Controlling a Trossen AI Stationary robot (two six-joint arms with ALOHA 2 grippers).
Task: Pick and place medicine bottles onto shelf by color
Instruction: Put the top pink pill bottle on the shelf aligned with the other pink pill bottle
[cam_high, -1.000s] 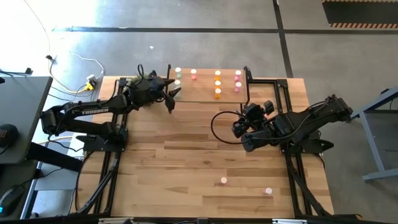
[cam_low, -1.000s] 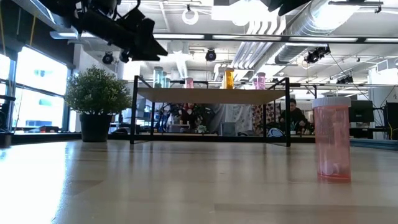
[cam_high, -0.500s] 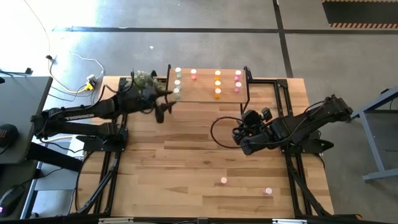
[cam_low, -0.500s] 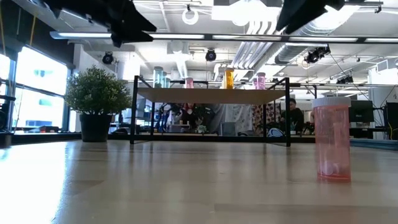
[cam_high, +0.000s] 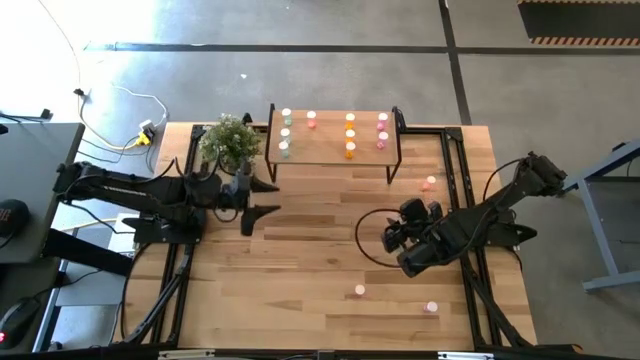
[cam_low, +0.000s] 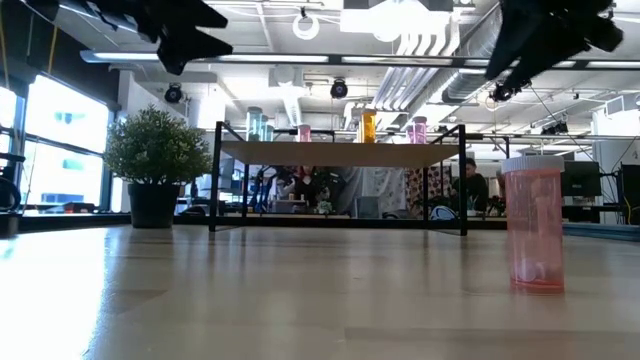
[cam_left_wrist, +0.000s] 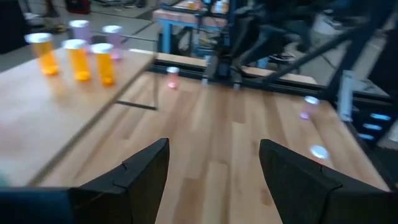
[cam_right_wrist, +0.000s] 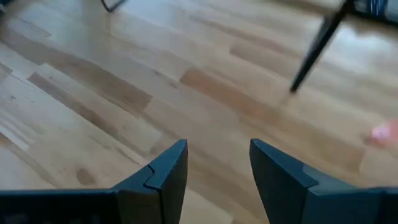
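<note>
From above, we see the shelf (cam_high: 333, 139) at twelve o'clock carrying sorted medicine bottles (cam_high: 350, 135); three pink bottles (cam_high: 360, 291) stand loose on the table (cam_high: 300, 280). The left gripper (cam_high: 262, 197), fingers spread and empty, hovers at nine o'clock near the plant (cam_high: 228, 140). The right gripper (cam_high: 392, 236) hovers at four o'clock. Its wrist view shows it (cam_right_wrist: 214, 171) parted, holding nothing.

The shelf (cam_high: 333, 140) stands at the table's (cam_high: 300, 270) far edge — potted plant (cam_high: 229, 140) just left, bottles (cam_high: 350, 135) on top
</note>
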